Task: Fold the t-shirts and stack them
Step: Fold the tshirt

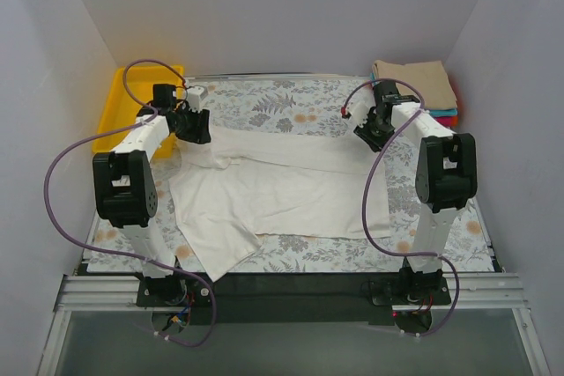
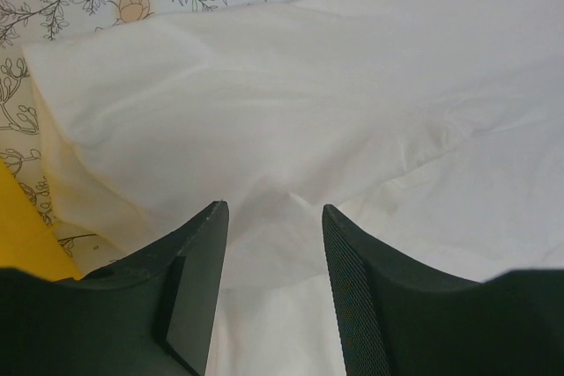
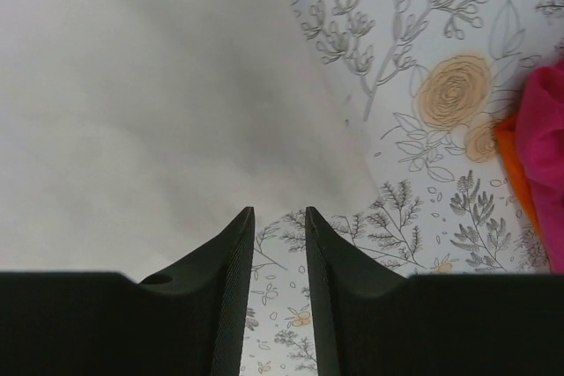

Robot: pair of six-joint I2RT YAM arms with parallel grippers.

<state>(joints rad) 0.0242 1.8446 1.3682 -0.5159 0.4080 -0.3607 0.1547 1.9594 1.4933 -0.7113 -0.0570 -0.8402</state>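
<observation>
The white t-shirt [image 1: 282, 187] lies spread on the floral table cover, its top part folded over into a band and one corner hanging toward the near left. My left gripper [image 1: 196, 125] is low over the shirt's upper left corner. In the left wrist view it [image 2: 271, 210] is open, with rumpled white cloth [image 2: 291, 112] under and between the fingers. My right gripper [image 1: 370, 134] is at the shirt's upper right edge. In the right wrist view it [image 3: 278, 213] is narrowly open and empty, over the cover just beside the shirt's edge [image 3: 159, 112].
A stack of folded shirts stands at the back right, the tan one [image 1: 414, 81] on top, with teal and red edges [image 1: 447, 116] below; red cloth [image 3: 539, 147] shows in the right wrist view. A yellow bin [image 1: 119, 107] sits at the back left. White walls enclose the table.
</observation>
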